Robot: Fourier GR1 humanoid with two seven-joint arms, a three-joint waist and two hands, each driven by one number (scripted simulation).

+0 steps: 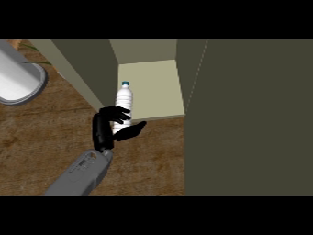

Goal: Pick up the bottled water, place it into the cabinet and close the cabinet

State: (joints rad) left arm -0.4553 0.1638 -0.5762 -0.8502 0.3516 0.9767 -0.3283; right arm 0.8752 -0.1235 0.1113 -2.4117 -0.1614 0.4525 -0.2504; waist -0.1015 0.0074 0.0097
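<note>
My left hand (113,125) has its fingers curled round the bottle (123,102), upright. Cabinet (152,87) shelf lies just far-right of it. I see no right hand.

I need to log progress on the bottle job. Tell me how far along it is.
Done: the bottled water is off the counter, held with the left hand and its fingers curled round it. In hand: the bottle stands upright at the front edge of the cabinet, over its pale shelf. Left: release it inside, then swing the open cabinet door shut. The right hand is out of view.
</note>
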